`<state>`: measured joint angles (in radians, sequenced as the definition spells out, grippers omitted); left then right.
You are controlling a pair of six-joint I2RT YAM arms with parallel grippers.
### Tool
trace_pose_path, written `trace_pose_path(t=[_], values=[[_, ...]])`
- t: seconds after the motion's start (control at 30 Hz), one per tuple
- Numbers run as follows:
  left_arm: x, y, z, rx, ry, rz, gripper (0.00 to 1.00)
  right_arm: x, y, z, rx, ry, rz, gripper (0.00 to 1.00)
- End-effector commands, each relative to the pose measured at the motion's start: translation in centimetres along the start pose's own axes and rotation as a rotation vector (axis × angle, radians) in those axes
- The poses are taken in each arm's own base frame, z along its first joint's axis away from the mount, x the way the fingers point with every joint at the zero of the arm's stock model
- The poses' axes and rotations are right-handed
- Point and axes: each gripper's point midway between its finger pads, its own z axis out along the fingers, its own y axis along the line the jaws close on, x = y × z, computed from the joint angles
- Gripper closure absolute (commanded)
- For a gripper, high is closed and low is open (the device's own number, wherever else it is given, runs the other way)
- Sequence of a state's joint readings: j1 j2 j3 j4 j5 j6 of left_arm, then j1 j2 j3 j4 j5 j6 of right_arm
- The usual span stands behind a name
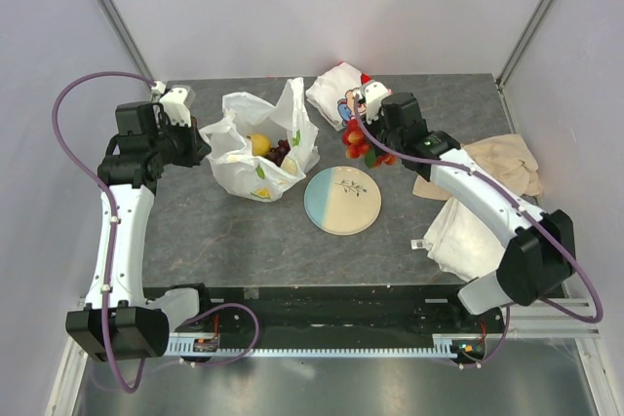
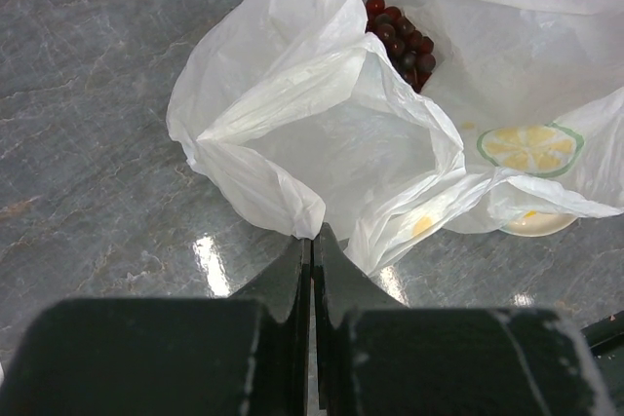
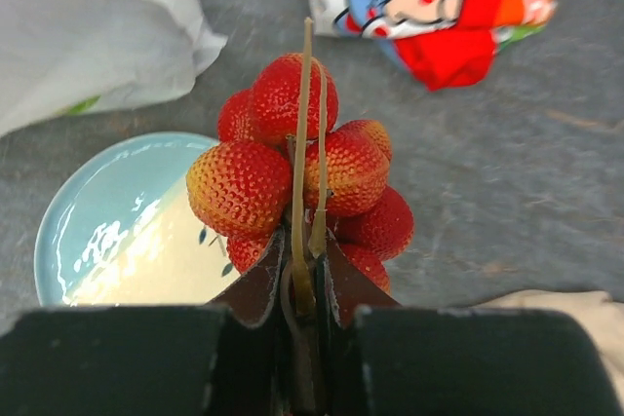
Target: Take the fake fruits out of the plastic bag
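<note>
R claw [image 3: 304,245] is clamped on the stem of the strawberries [image 3: 255,182], held above the bench [image 1: 244,231], just beside the plate [image 1: 342,204]. L claw [image 2: 312,255] is together at the edge of the plastic bag [image 2: 322,133]. The grapes [image 2: 402,38] & lemon [image 1: 258,144] lie inside.

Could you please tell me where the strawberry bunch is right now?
In the top view the strawberry bunch hangs in the right gripper, shut on its stem, between the plate and the cartoon packet, right of the plastic bag.
</note>
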<state>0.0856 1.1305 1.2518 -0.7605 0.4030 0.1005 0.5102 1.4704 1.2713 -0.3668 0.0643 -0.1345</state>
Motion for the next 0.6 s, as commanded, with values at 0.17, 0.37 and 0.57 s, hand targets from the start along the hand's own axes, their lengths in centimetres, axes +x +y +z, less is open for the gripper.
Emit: trace_pose_path(t=[0.17,0.37,0.57], values=[[-0.1,-0.4,-0.4,0.014,-0.027,-0.001,0.98,1.6,4.4,4.4,-0.196,0.009,0.044,1.00],[0.1,-0.1,-0.4,-0.001,-0.024,0.004,0.98,2.5,7.2,6.6,-0.265,0.043,0.008,1.00],[0.3,0.3,-0.7,-0.027,-0.026,0.018,0.98,3.5,8.7,7.6,-0.321,0.075,-0.068,0.99]])
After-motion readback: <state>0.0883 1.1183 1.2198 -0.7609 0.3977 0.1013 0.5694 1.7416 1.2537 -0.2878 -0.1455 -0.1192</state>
